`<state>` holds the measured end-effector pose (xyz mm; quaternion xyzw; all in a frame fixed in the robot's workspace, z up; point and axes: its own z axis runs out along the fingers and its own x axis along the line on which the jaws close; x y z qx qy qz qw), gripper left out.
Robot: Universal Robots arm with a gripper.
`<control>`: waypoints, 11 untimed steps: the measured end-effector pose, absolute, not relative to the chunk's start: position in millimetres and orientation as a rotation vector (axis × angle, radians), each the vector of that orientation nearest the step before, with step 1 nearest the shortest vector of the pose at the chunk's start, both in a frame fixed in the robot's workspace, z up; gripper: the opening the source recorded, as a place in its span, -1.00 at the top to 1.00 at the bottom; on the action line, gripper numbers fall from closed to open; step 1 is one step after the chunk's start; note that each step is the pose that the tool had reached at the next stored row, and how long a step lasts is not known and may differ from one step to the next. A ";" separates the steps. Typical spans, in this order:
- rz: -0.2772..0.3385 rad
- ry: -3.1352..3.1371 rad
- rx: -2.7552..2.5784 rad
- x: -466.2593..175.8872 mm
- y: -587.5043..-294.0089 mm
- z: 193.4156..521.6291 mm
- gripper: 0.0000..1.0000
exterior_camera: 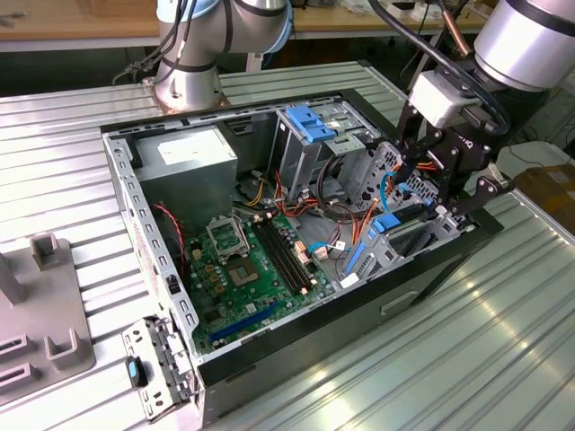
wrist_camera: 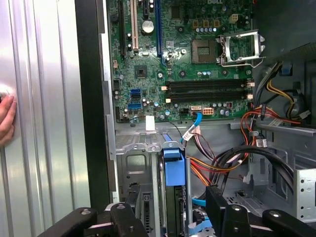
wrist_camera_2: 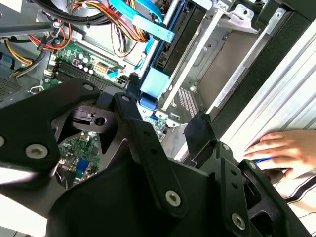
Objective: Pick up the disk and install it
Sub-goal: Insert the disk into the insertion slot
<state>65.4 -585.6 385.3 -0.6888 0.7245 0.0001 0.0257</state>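
Note:
The disk (wrist_camera: 173,165) stands on edge in the metal drive bay at the front end of the open computer case (exterior_camera: 162,269); its blue carrier rail (wrist_camera_2: 150,86) and dark body show between the bay's walls. In the exterior view the disk (exterior_camera: 386,224) lies low in the cage at the case's right end. My gripper (wrist_camera: 173,212) hangs just above that bay, open, one black finger (wrist_camera: 133,217) on each side of the disk and clear of it. From the second wrist view the gripper (wrist_camera_2: 163,118) shows a wide gap between its fingers.
A green motherboard (exterior_camera: 243,269) fills the case floor, with a power supply (exterior_camera: 184,162) at the back and bundles of coloured cables (wrist_camera: 232,163) beside the bay. A blue bracket (exterior_camera: 310,121) tops the upper cage. A person's hand (wrist_camera_2: 286,150) rests on the ribbed table outside the case.

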 end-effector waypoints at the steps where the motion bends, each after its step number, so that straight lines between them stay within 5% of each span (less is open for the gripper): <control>1: 0.000 2.240 -2.129 68.5 -585.6 385.0 -0.26; 11: -0.001 2.242 -2.131 88.8 -568.2 364.2 -0.26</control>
